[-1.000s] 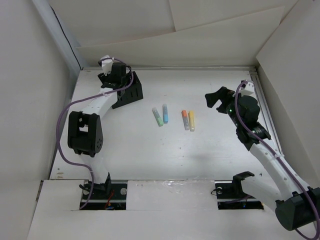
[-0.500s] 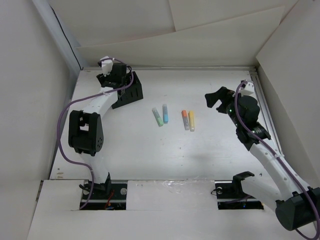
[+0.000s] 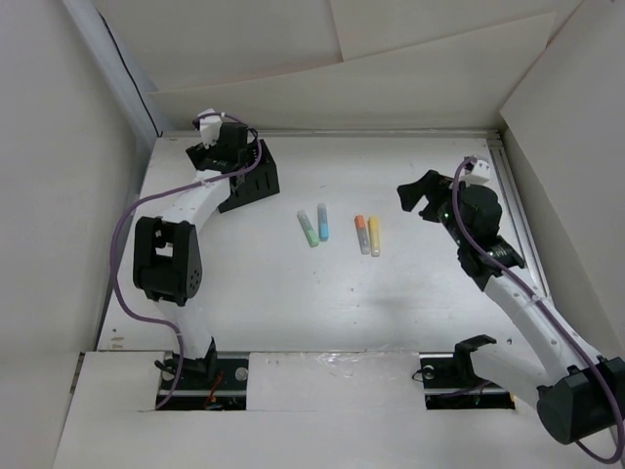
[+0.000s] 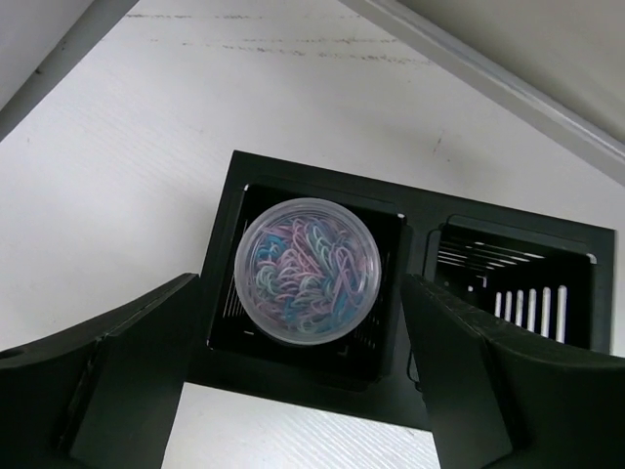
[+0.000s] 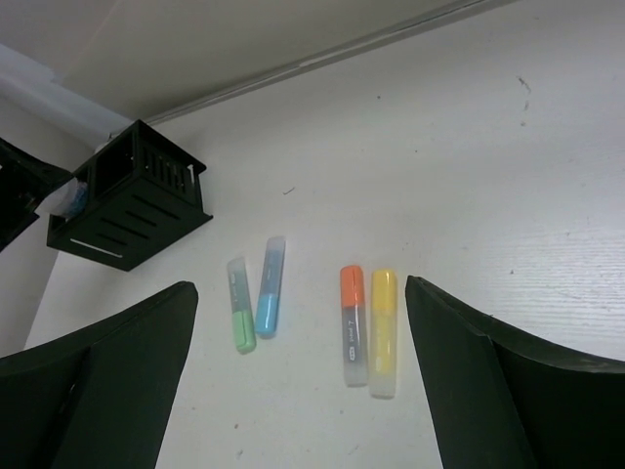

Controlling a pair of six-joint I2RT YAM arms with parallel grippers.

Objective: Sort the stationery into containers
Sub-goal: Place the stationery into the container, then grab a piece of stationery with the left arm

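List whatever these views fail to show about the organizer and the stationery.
- Top view: the left gripper covers most of the organizer.
- Left wrist view: the second compartment has a dark floor, cut off by a finger. Whether the clear cup touches bottom cannot be told.
- Right wrist view: print on the orange marker is too small to read.

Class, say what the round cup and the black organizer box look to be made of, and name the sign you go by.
The round cup: probably clear plastic, faintly glossy; the pastel clips inside show through it. The black organizer box: matte black, thin walls cut with slots; painted metal or plastic, the look leaves it open.
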